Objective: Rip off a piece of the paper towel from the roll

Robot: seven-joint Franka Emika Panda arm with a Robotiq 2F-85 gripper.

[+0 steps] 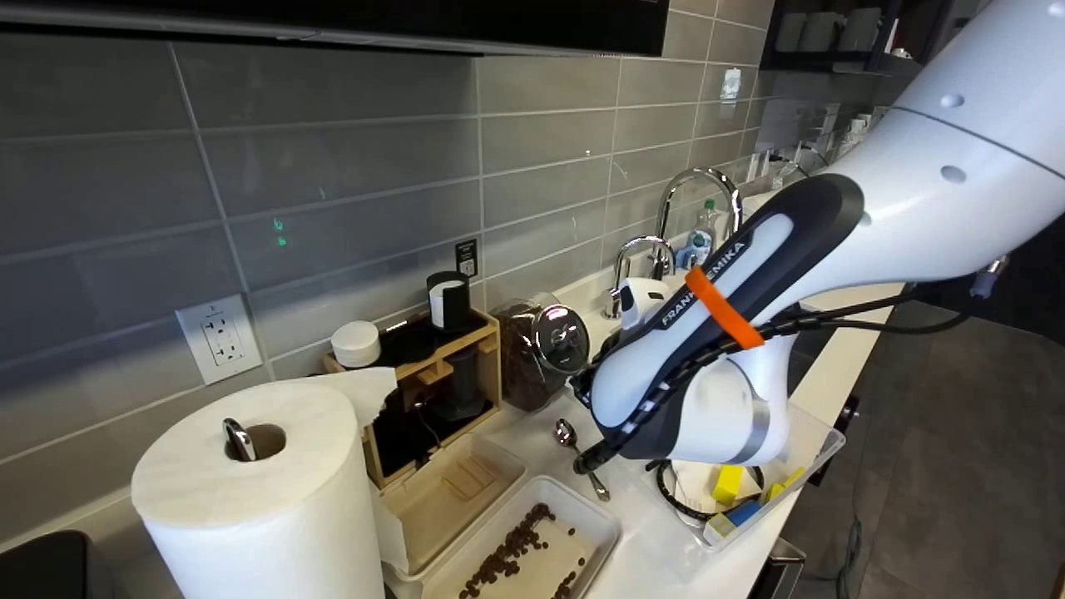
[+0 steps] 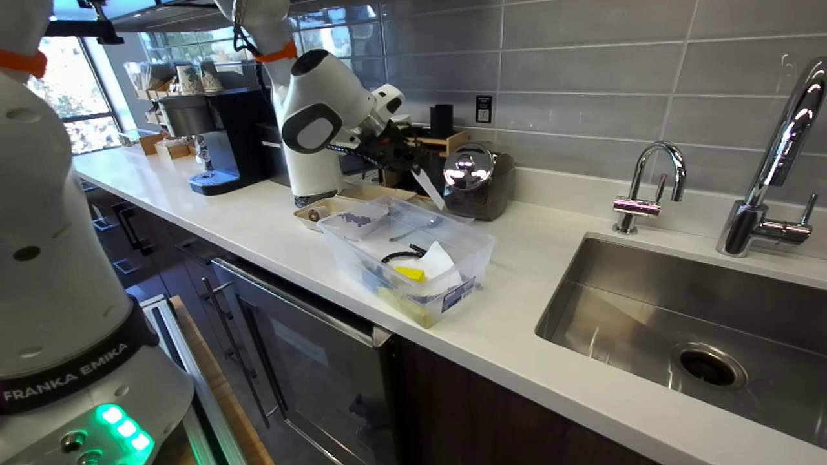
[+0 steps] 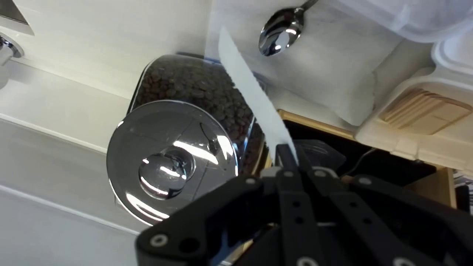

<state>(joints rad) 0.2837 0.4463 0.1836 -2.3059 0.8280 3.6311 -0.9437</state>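
Paper strip (image 3: 254,96) is dangling near the bean jar (image 3: 181,142), fingers (image 3: 283,157) pinching it; rip's looking done, probably needing release next.

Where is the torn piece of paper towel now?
The piece of paper towel is pinched in the hand, central in the wrist view, between the coffee-bean jar lid (left) and the spoon (upper right).

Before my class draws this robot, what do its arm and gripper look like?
The arm is white and rounded, with black trim, orange bands, black cables and white FRANKA EMIKA lettering. The gripper is black, with narrow links and round silvery screw heads.
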